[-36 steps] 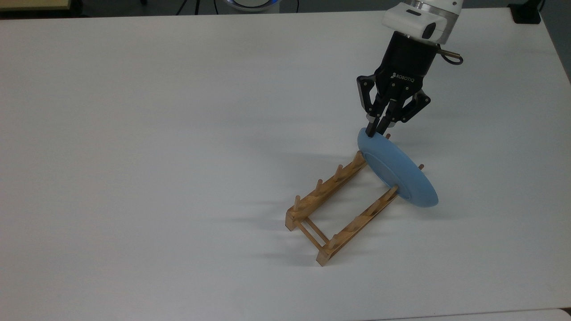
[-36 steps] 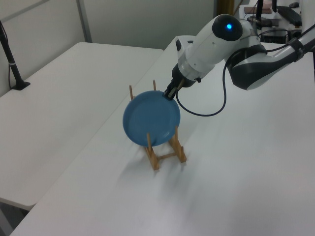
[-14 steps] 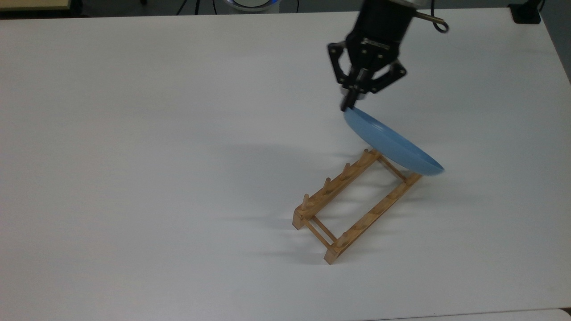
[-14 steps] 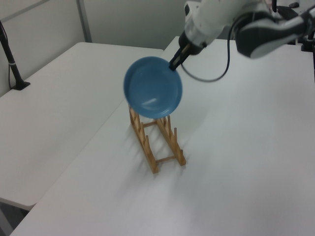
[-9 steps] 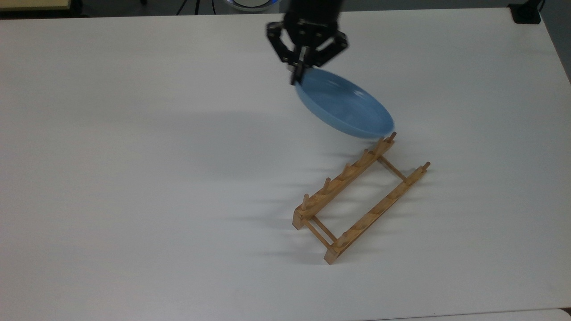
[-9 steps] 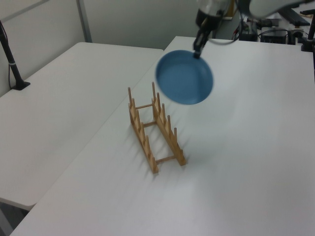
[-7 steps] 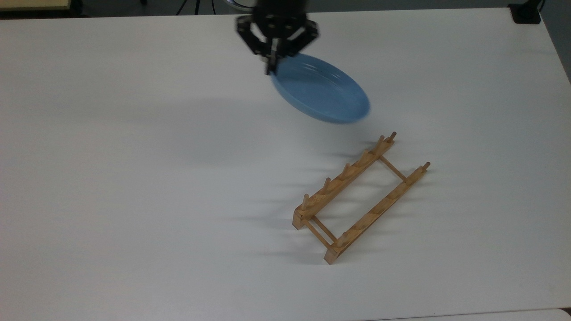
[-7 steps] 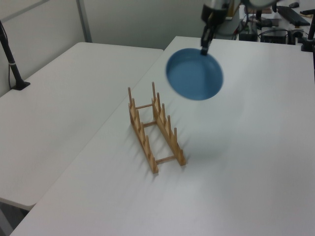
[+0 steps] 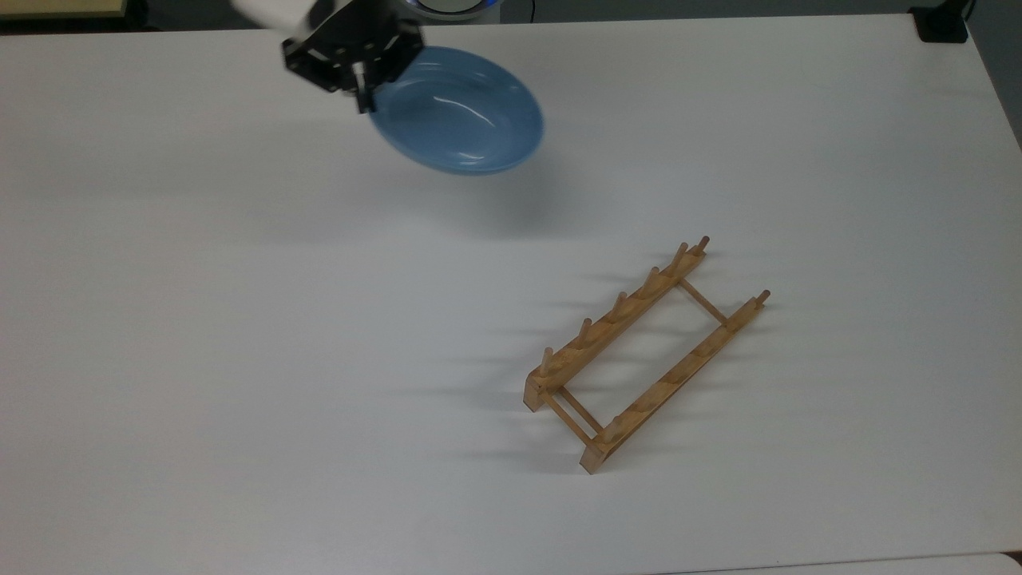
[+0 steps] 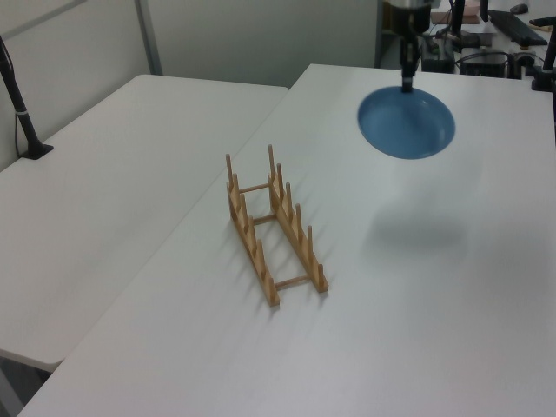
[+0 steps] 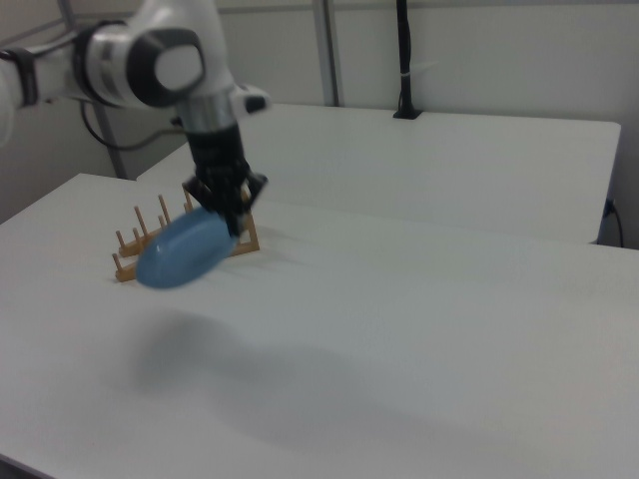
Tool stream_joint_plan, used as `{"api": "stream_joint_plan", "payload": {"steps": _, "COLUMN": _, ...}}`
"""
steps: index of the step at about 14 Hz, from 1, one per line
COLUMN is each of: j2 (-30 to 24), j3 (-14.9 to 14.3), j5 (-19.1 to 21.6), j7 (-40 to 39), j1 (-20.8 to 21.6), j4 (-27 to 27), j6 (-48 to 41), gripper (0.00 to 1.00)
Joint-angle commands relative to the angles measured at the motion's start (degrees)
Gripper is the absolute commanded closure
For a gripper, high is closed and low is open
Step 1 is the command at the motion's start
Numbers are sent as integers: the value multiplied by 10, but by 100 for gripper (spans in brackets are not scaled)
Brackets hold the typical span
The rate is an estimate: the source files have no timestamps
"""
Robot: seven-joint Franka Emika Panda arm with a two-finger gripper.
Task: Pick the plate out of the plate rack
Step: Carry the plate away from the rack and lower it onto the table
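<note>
The light-blue plate (image 9: 459, 112) hangs in the air near the top view's upper middle, well clear of the table, its hollow side facing up. My gripper (image 9: 363, 94) is shut on the plate's rim at the top view's left end of it. In the left view the plate (image 10: 408, 123) floats above its own shadow, with the gripper (image 10: 407, 85) pinching its far edge. In the right view the plate (image 11: 185, 250) hangs tilted below the gripper (image 11: 232, 222). The wooden plate rack (image 9: 643, 356) stands bare on the table, also seen as the rack (image 10: 274, 228) and the rack (image 11: 140, 236).
The white table (image 9: 239, 319) runs wide on every side of the rack. A second white table (image 10: 95, 174) lies at the left view's left, with a black post (image 10: 19, 104) on it. A black object (image 9: 940, 24) sits at the top view's upper right corner.
The plate was lifted out of the rack's end slot and carried up and toward the top view's upper left, tipping partway toward flat. The rack shifted slightly as the plate left.
</note>
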Motion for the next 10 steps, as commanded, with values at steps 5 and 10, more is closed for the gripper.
{"api": "stream_joint_plan", "payload": {"steps": 5, "j2": 69, "j3": -1, "j5": 14, "j7": -105, "j1": -88, "j4": -48, "j6": 75, "gripper": 100}}
{"api": "stream_joint_plan", "payload": {"steps": 10, "j2": 122, "j3": -3, "j5": 15, "j7": -109, "j1": -106, "j4": -74, "j6": 161, "gripper": 100}}
